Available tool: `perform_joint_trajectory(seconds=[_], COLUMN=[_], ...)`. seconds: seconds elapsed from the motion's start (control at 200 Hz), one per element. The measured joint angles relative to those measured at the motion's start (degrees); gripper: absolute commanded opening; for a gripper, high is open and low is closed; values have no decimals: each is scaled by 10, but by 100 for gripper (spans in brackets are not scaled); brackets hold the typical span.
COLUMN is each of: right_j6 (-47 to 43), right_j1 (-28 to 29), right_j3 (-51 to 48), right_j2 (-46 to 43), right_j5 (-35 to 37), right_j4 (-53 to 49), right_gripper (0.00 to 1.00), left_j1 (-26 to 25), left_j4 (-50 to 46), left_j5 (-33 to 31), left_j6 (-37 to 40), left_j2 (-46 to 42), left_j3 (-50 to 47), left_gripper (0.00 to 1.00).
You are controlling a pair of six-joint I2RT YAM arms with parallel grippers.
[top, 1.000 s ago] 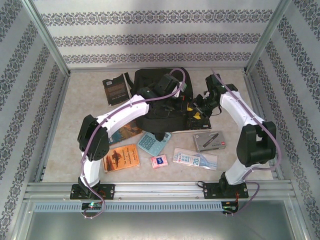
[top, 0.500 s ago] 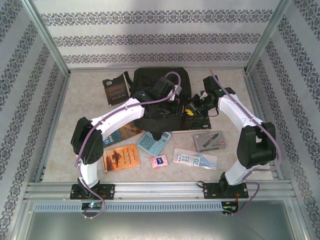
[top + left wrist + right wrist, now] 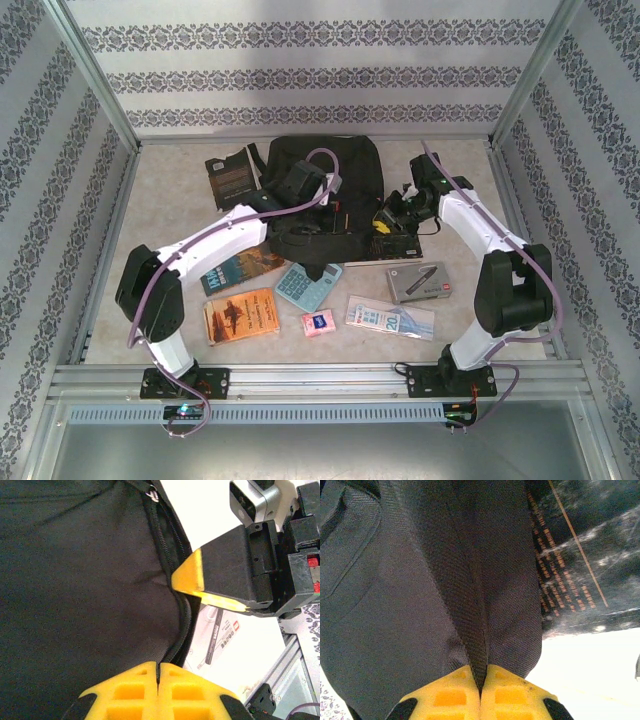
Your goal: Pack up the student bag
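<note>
Black fabric, top view: student bag point(image 3: 330, 165) is set at the far middle of the table point(image 3: 160, 205), overlaid by both arms.
Around it: dark book point(image 3: 232, 178), blue book point(image 3: 240, 268) and orange book point(image 3: 240, 315) at left; one calculator point(image 3: 308, 285), one pink pad point(image 3: 319, 322), one pen box point(image 3: 418, 282), one flat packet point(image 3: 390, 317) nearer.
Left wrist view: left gripper point(image 3: 159, 672) is pressed together on the bag's zipper edge.
Right wrist view: right gripper point(image 3: 481, 680) is pinched on a fold of bag fabric; a black printed cover point(image 3: 580, 555) is seen beside it.

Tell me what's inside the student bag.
Interior is covered. The student bag shows black outer fabric and a zipper; the right claw is shut on a fabric fold.
</note>
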Motion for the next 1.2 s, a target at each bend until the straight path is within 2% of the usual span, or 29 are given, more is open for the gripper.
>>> perform_joint_trajectory(seconds=[0.325,0.59,0.715,0.784,0.984,1.199], right_j6=[-30,-50,-61,-62,-37,53], right_j1=[-17,-54,-54,-54,-54,-52], right_j3=[7,50,78,85,88,81], right_j2=[2,21,36,38,12,-104], right_j5=[19,39,43,51,74,86], right_j4=[-19,-56,-69,-69,-76,-97], right_gripper=[0,0,31,43,49,50], left_j1=[35,61,62,63,54,5], left_j4=[-1,-3,-3,-3,-5,-5], left_j5=[-2,-7,-6,-4,-1,8], left_j6=[2,6,6,5,-11,-21], left_j2=[-33,-64,-66,-66,-35,31], left_j3=[-37,-56,-57,-57,-13,102], left_gripper=[0,0,0,0,0,0])
